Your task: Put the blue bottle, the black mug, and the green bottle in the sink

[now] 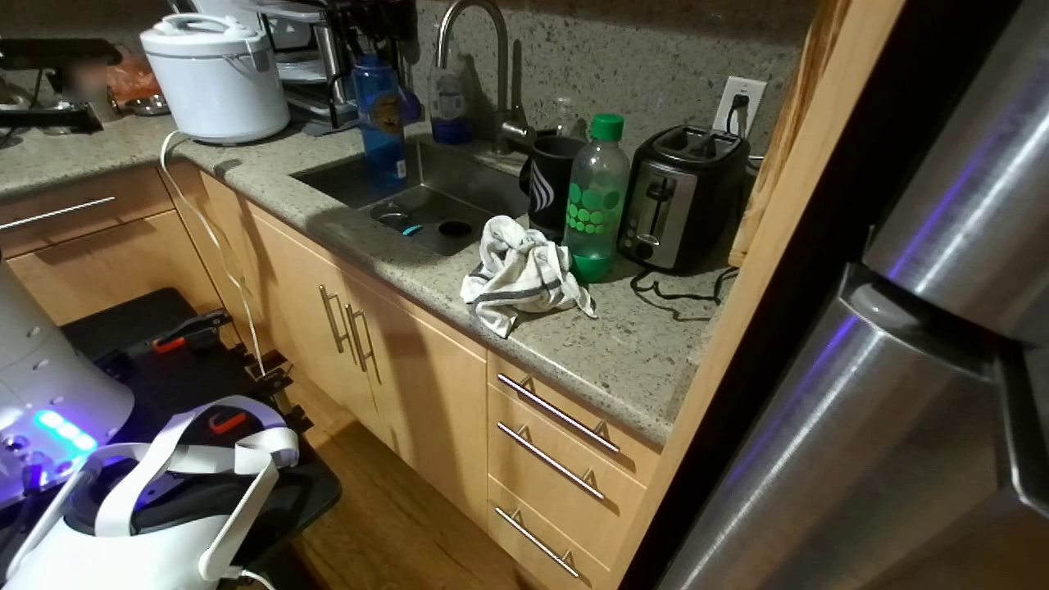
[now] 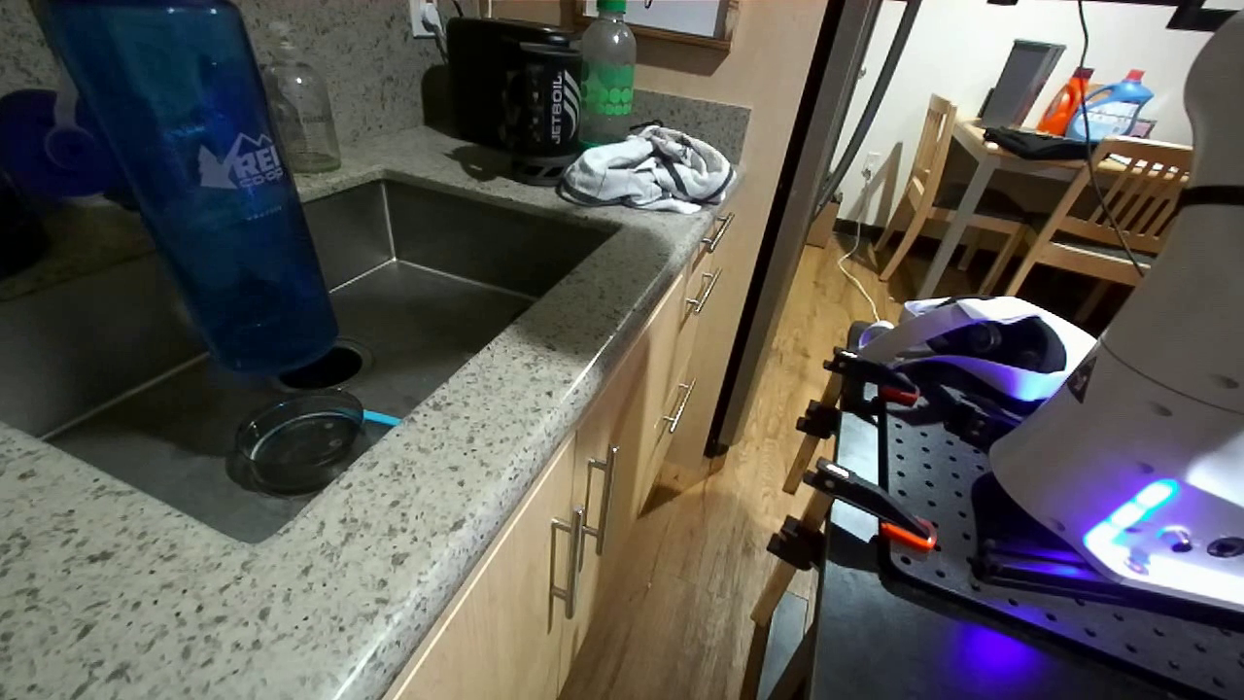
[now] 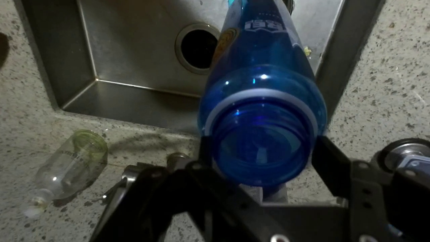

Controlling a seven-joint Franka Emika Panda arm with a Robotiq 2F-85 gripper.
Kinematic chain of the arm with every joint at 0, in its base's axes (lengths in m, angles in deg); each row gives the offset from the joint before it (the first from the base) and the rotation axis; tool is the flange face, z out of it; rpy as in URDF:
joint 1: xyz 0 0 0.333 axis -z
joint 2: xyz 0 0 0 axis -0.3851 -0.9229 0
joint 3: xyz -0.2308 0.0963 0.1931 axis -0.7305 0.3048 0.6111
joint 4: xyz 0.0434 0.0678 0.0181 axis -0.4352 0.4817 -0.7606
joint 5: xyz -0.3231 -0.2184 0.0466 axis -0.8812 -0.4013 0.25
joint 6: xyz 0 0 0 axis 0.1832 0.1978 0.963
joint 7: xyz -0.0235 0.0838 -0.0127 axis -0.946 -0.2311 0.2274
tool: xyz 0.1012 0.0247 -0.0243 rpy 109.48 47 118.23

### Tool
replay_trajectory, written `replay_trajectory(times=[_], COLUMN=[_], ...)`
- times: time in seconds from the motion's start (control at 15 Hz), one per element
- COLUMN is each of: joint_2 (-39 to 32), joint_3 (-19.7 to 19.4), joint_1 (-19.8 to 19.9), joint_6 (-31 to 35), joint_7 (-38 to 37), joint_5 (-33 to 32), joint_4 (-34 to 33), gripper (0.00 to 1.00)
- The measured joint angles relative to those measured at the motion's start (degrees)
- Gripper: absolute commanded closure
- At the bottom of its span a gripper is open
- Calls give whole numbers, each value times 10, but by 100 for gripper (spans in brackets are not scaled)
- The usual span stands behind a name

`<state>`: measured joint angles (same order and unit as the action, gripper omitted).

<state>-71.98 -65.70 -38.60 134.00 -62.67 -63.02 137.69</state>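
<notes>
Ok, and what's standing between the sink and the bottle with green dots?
The black Jetboil mug stands between them, on the counter, in both exterior views; a striped towel lies close by.

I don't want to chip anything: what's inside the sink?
A round clear dish, a bright blue strip and a drain; the wrist view adds a tiny yellowish scrap. In that view, the blue bottle covers part of the sink, so what's behind it can't be made out.

Speckled worktop (image 1: 627,356): clear bottle (image 3: 72,164) left of the fingers (image 3: 331,164) in wrist view; towel (image 1: 529,279), black mug (image 1: 547,176), green bottle (image 1: 597,205) and toaster (image 1: 684,197) grouped well apart from them.
</notes>
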Motion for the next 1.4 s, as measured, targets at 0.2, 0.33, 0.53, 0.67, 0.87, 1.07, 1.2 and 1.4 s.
replay_trajectory(times=[0.2, 0.33, 0.53, 0.67, 0.87, 1.07, 1.2, 1.4], joint_2=[-2, -7, -21, -31, -40, -44, -49, -63], joint_3=[-2, -6, -14, -24, -37, -46, -49, -50], joint_1=[-11, -18, -24, -27, -34, -44, -53, -66], joint_6=[20, 25, 30, 42, 61, 66, 66, 66], joint_7=[-15, -25, -38, -44, -52, -61, -61, -61], joint_5=[-1, -5, -8, -12, -31, -51, -60, -69], joint_4=[1, 1, 1, -1, -7, -18, -26, -40], gripper=[50, 50, 50, 50, 50, 50, 50, 50])
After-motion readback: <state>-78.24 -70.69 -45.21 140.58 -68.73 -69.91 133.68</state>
